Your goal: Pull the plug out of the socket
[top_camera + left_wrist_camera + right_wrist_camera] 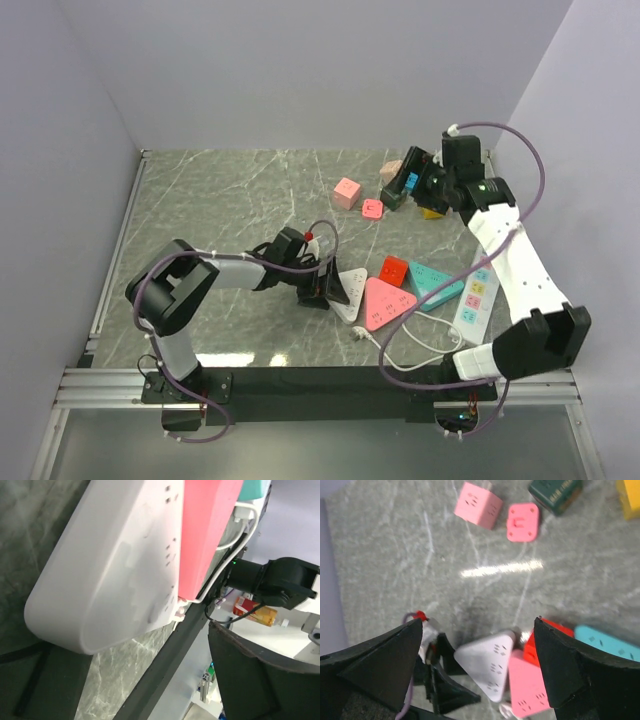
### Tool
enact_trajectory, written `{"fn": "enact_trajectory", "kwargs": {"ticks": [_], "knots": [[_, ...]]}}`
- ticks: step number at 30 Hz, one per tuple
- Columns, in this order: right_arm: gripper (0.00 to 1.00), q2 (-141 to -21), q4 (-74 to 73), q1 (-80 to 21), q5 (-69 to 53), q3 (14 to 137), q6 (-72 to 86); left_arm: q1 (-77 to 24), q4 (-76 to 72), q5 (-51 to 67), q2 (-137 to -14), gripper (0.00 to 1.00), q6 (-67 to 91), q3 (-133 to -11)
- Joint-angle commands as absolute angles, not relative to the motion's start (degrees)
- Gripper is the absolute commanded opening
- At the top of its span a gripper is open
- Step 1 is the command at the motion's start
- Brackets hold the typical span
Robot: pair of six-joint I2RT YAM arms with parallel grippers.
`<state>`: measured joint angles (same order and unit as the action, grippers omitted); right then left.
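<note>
A white triangular socket (348, 290) lies at mid-table, touching a pink triangular socket (386, 302). A small white plug (362, 333) with a white cable lies at their near edge; I cannot tell whether it sits in a socket. My left gripper (318, 287) is open, its dark fingers (255, 680) either side of the white socket's (115, 585) left corner. The plug also shows in the left wrist view (181, 611). My right gripper (412, 180) is open and empty, high at the back right, looking down on the white socket (490, 667).
A red cube (393, 269), a teal strip (435, 283) and a white power strip (478, 295) lie right of the sockets. A pink cube (346, 191), a pink adapter (372, 208), and green and yellow blocks sit at the back.
</note>
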<state>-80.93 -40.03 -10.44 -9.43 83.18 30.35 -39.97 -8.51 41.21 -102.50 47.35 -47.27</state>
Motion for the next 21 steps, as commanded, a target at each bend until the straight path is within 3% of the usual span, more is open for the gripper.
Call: {"fn": "enact_trajectory", "kwargs": {"ticks": [1,8,14,21], "knots": [[0.98,-76.2,-43.0,-10.2,-7.0,79.6,27.3,-40.7,-1.1,32.6,-103.5,0.99,45.1,-43.8],[0.99,-64.9,-40.4,-10.2,-3.1,71.5,25.3,-42.9,9.8,18.2,-87.4,0.99,44.6,-46.0],[0.99,-57.4,-41.7,-10.2,-1.5,66.0,25.1,-43.5,23.4,13.5,-78.1,1.0,45.1,-49.4],[1.0,-50.2,-40.6,-10.2,-0.1,61.1,24.7,-45.5,30.8,-7.8,-57.1,0.99,48.9,-50.8]]}}
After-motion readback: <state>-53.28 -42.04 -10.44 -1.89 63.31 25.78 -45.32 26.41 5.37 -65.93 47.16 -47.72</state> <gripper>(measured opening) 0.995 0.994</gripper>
